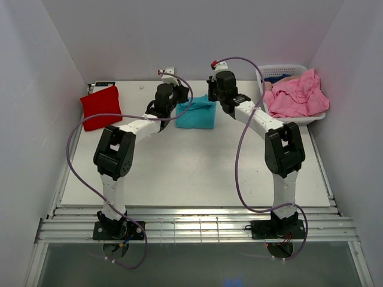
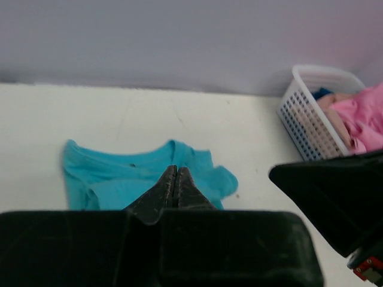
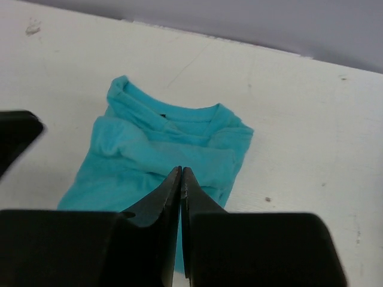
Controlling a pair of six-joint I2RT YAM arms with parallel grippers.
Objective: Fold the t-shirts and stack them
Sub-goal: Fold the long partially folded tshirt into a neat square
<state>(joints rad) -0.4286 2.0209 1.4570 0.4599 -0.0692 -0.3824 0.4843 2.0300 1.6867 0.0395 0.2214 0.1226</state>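
Note:
A teal t-shirt [image 1: 196,113] lies folded on the white table at the back centre, its collar towards the back wall. It shows in the left wrist view [image 2: 119,176] and the right wrist view [image 3: 161,149] as well. A red t-shirt [image 1: 100,106] lies folded at the back left. Pink t-shirts [image 1: 296,95] are heaped in the basket. My left gripper [image 2: 176,169] hovers at the teal shirt's left edge, shut, with nothing between its fingers. My right gripper [image 3: 181,170] hovers at the shirt's right side, also shut and empty.
A white slotted basket [image 1: 281,67] stands at the back right corner, also seen in the left wrist view [image 2: 302,128]. Walls close in the table on the left, back and right. Purple cables loop from both arms. A metal rail runs along the near edge.

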